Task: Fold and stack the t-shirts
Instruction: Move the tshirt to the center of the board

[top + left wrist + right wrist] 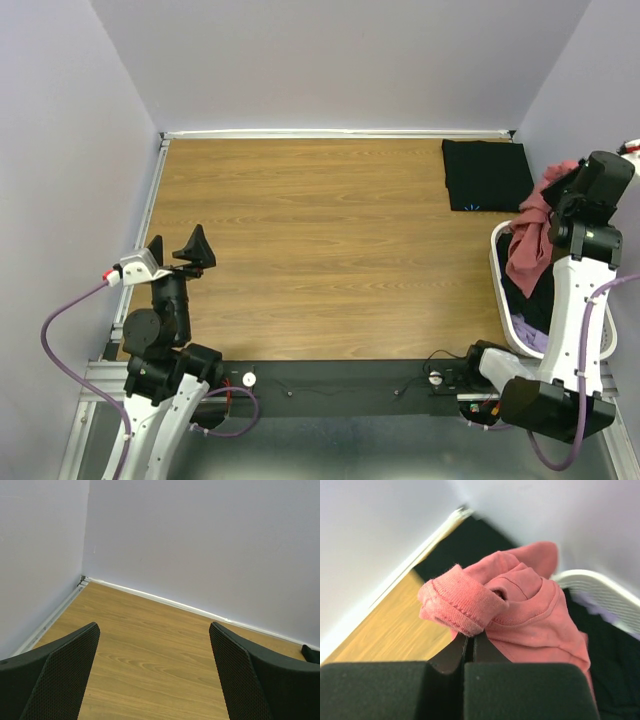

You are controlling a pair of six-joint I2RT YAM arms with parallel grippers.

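Observation:
My right gripper is shut on the coral-pink t-shirt, holding it up so it hangs over the white basket at the right edge. In the right wrist view the jaws pinch a bunched hem of the coral-pink t-shirt. A folded black t-shirt with a tiny light-blue mark lies flat at the table's far right corner. Black and lilac cloth lies inside the basket. My left gripper is open and empty above the table's left side; its fingers are spread wide.
The wooden table is walled on the left, back and right. A white rail runs along the far edge. The basket's rim shows behind the pink cloth. Cables lie along the black bar at the near edge.

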